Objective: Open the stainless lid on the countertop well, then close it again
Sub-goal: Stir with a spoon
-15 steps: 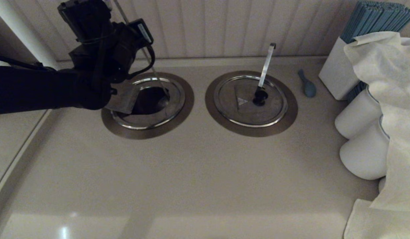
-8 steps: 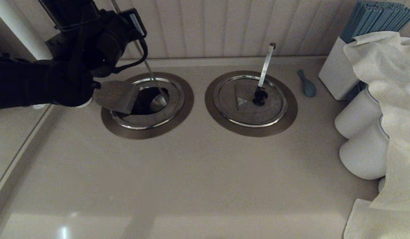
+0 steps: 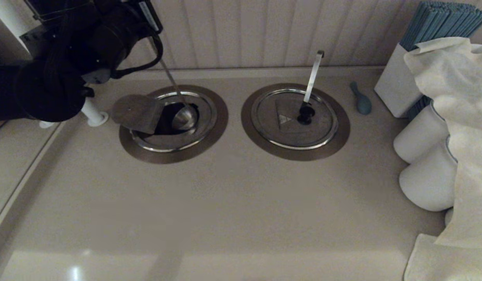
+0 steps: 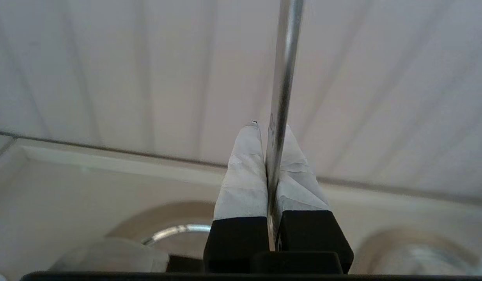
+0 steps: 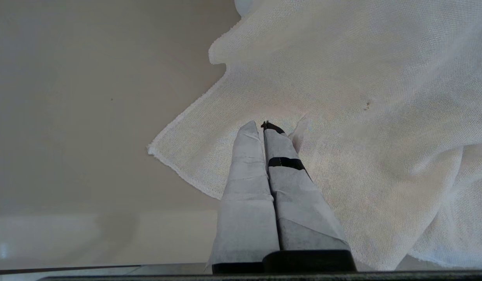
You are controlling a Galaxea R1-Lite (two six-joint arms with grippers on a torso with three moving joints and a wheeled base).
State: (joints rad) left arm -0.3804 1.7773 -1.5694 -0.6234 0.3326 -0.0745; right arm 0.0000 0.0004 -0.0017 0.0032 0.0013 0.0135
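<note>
The stainless lid (image 3: 178, 137) sits in the left countertop well (image 3: 214, 128). Its folding flap (image 3: 136, 112) is tipped up and leans out to the left, baring the dark hole (image 3: 166, 117). The thin grey rod (image 3: 171, 81) slants up from the hole, and its shiny rounded end (image 3: 185, 118) shows in the opening. My left gripper (image 4: 270, 128) is shut on that rod (image 4: 284, 78), high above the back left of the well. The lid's black knob is hidden. My right gripper (image 5: 264, 125) is shut on nothing, parked over a white cloth (image 5: 362, 136), out of the head view.
The twin lid (image 3: 291, 128) lies closed to the right, with a black knob (image 3: 305, 113) and a pale strip handle (image 3: 313, 76). A blue spoon (image 3: 362, 100), a white box (image 3: 397, 86), white jars (image 3: 420, 136) under cloth (image 3: 459, 117) crowd the right. A white post (image 3: 92, 112) stands left of the well.
My left arm has risen and pulled back to the left with the rod. The flap has stayed open as it was and the rod's shiny rounded end has come into sight.
</note>
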